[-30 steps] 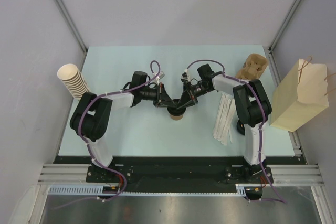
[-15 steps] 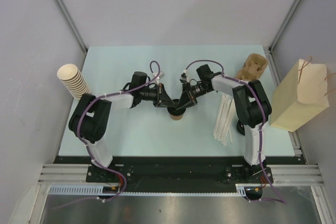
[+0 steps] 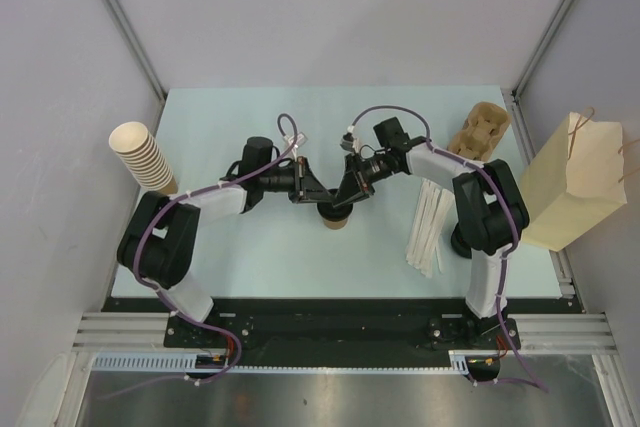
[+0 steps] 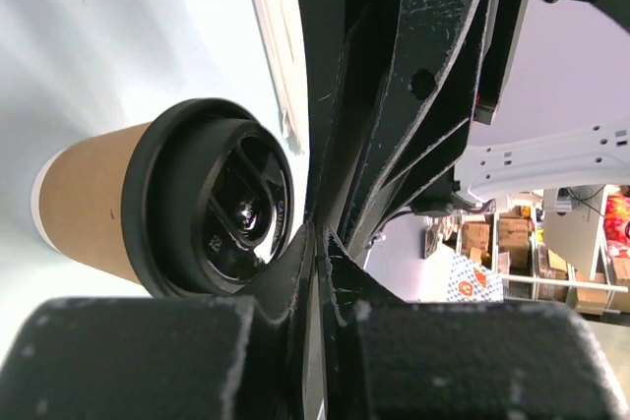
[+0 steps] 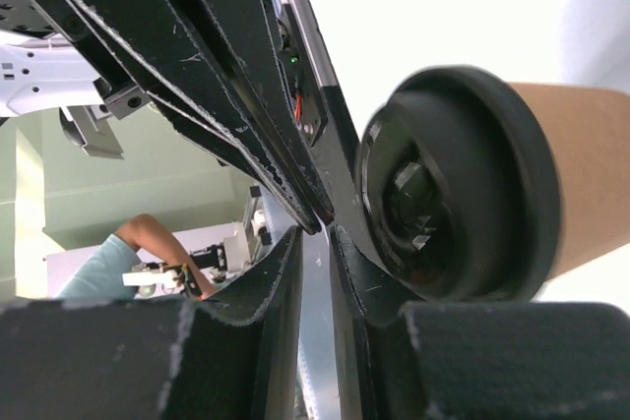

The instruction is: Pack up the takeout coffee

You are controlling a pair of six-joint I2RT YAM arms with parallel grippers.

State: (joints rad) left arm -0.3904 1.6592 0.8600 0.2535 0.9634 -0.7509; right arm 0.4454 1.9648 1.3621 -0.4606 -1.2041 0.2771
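The takeout coffee cup (image 3: 336,220) stands mid-table, a tan-brown paper cup wearing a black lid (image 4: 212,209). Both grippers meet right above it. My left gripper (image 3: 320,201) comes in from the left; in the left wrist view its tips (image 4: 317,228) look pressed together beside the lid's rim, with nothing between them. My right gripper (image 3: 347,199) comes in from the right, its jaws (image 5: 323,228) a narrow slit apart and empty, one finger (image 5: 359,253) lying against the lid (image 5: 453,184). The brown pulp carrier tray (image 3: 480,129) sits at the back right.
A tall stack of nested tan cups (image 3: 145,157) leans at the left edge. White stirrers (image 3: 428,227) lie right of the cup, near the right arm's base. A tan paper bag (image 3: 575,182) stands off the table's right side.
Both arms have shifted a little: the left elbow dropped toward the near left, the right elbow swung outward. The grippers stay together over the lidded cup, which has not moved.
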